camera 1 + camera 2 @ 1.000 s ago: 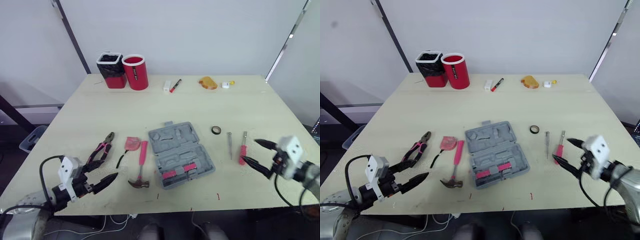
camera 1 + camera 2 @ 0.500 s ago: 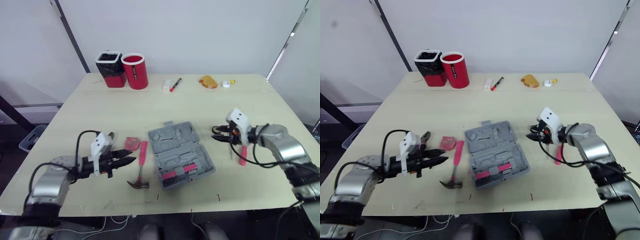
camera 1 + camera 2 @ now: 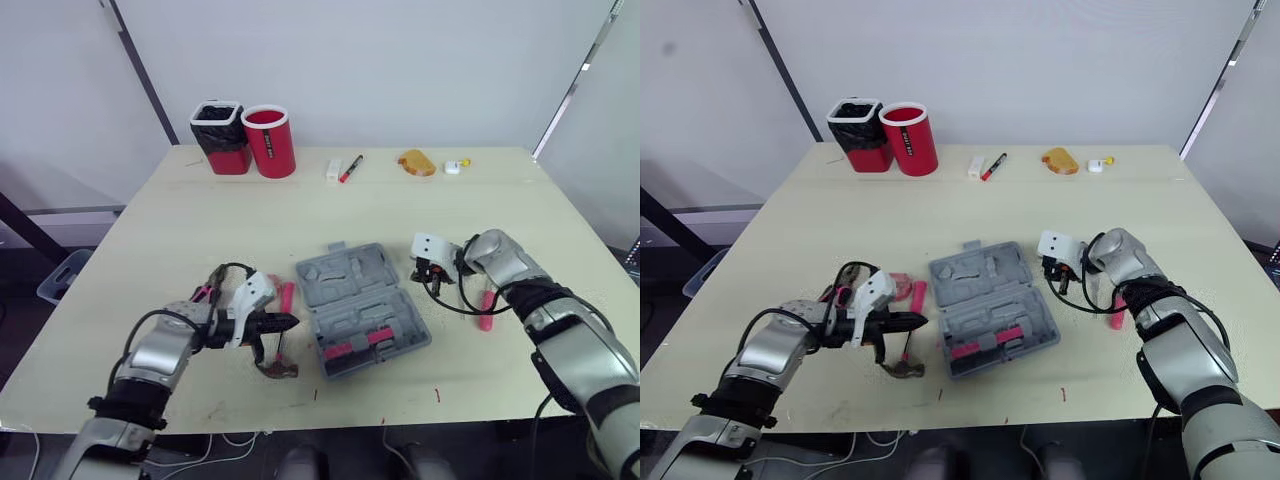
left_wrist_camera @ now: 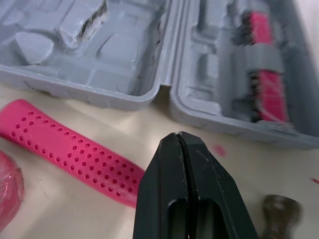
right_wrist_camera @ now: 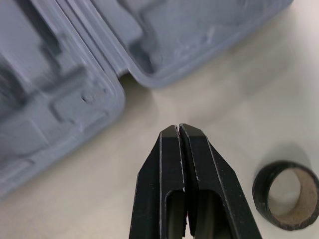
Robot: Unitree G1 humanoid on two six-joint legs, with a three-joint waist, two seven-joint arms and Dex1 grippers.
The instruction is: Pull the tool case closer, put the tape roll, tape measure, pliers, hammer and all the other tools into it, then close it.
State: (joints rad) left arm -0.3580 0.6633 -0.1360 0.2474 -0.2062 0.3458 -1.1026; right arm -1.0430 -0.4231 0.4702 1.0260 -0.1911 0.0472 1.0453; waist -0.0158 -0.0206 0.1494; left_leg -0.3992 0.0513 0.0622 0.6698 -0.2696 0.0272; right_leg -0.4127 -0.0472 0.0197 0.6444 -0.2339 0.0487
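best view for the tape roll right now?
Right wrist view: the tape roll lies flat, ring and cardboard core plain, beside the right gripper. Head views: that gripper hides it. Left wrist view faces the tool case.

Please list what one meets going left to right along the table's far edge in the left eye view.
black-lined bin → red container → small white block → red marker → orange object → small white-and-yellow item

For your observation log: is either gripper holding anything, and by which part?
Nothing is held. The left gripper and right gripper are both shut empty, beside the tool case.
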